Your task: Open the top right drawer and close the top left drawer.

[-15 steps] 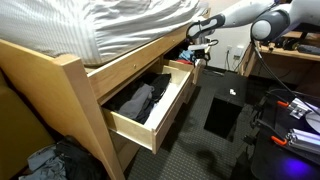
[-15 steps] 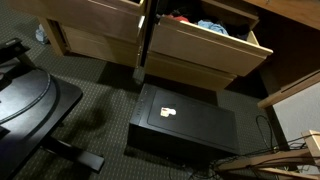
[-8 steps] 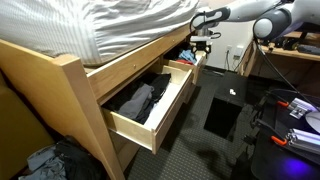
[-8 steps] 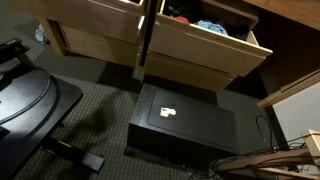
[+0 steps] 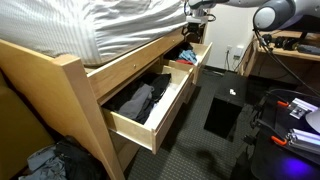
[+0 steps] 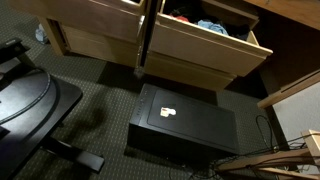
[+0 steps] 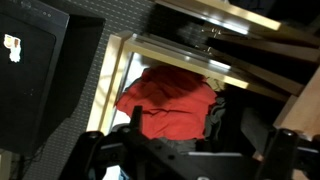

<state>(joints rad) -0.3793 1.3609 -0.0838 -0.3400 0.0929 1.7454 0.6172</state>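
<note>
Landmark: black box (image 6: 180,120) on the floor.
Top right drawer (image 5: 190,58): pulled out, just across the floor from the box, red cloth (image 7: 170,105) inside; not yet shut.
Top left drawer (image 5: 150,112): also pulled out, farther from the box, dark clothes (image 5: 140,100) inside; not yet shut.
Gripper (image 5: 195,12): high above the box, over the top right drawer; jaws spread wide, nothing between them.
Risk 1: a push at one end of the wide front could skew the drawer and jam it.
Risk 2: heaped clothes could snag under the bed rail.
Risk 3: the arm swinging across could knock the top right drawer back in.
Count: 2 open drawers, 1 box, 1 gripper.
</note>
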